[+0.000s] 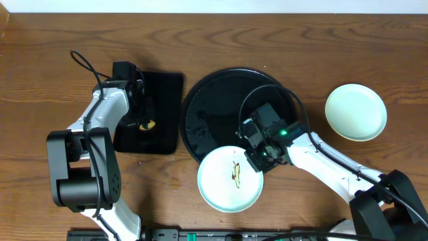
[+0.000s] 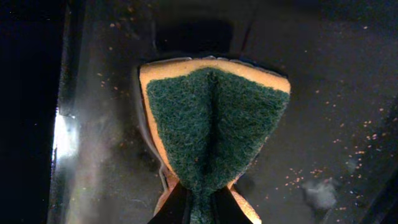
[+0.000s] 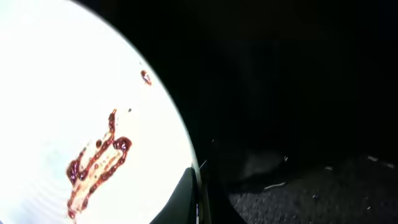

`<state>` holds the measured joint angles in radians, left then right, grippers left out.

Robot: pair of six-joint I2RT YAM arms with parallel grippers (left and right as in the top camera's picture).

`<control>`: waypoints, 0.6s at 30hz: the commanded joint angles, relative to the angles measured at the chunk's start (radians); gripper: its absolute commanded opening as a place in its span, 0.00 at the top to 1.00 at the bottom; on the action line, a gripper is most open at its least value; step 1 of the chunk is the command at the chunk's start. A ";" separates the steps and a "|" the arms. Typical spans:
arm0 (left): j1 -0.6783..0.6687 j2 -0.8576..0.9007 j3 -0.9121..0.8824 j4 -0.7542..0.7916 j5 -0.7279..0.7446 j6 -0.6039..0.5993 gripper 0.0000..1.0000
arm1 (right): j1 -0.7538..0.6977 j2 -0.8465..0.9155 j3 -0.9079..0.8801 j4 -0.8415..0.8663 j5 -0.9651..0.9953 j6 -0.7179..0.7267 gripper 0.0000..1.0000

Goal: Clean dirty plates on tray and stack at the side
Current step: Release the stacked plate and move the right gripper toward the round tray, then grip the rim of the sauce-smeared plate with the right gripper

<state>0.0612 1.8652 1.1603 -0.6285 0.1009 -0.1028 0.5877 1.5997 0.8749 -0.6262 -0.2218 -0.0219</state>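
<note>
A pale plate point(image 1: 227, 184) with a brown smear point(image 1: 236, 173) at its centre lies across the front rim of the round black tray point(image 1: 214, 110), partly over the table. My right gripper point(image 1: 257, 158) is shut on this plate's right rim. In the right wrist view the plate point(image 3: 68, 81) fills the left side, and the gripper point(image 3: 200, 205) pinches its edge with one dark finger point(image 3: 180, 202) on top. A second pale plate point(image 1: 356, 112), clean, sits on the table at the right. My left gripper point(image 1: 144, 122) is shut on a green-and-yellow sponge point(image 2: 214, 118).
The sponge rests on a smaller rectangular black tray point(image 1: 164, 87) left of the round one; its floor point(image 2: 336, 124) is speckled with crumbs. Both arms reach in from the table's front edge.
</note>
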 commanded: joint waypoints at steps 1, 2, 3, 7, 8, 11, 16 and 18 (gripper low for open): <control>-0.002 0.005 -0.012 -0.010 -0.016 0.012 0.92 | -0.015 0.004 0.015 0.041 0.055 0.058 0.99; -0.002 0.005 -0.012 -0.010 -0.016 0.012 0.92 | -0.021 0.003 0.021 0.051 0.065 0.073 0.99; -0.002 0.005 -0.012 -0.010 -0.016 0.012 0.92 | -0.029 0.003 0.027 0.066 0.078 0.087 0.99; -0.002 0.005 -0.012 -0.011 -0.015 0.012 0.92 | -0.068 0.003 0.033 0.147 0.168 0.156 0.99; -0.002 0.005 -0.012 -0.011 -0.015 0.012 0.92 | -0.076 0.003 0.033 0.164 0.194 0.171 0.99; -0.002 0.005 -0.012 -0.011 -0.015 0.012 0.92 | -0.089 0.003 0.033 0.211 0.224 0.166 0.99; -0.002 0.005 -0.012 -0.011 -0.015 0.012 0.92 | -0.090 0.004 0.033 0.285 0.226 0.094 0.90; -0.002 0.005 -0.012 -0.011 -0.015 0.012 0.92 | -0.090 0.004 0.033 0.306 0.256 0.095 0.69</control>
<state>0.0612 1.8652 1.1603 -0.6289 0.1009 -0.1028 0.5045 1.5997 0.8886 -0.3386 -0.0204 0.0982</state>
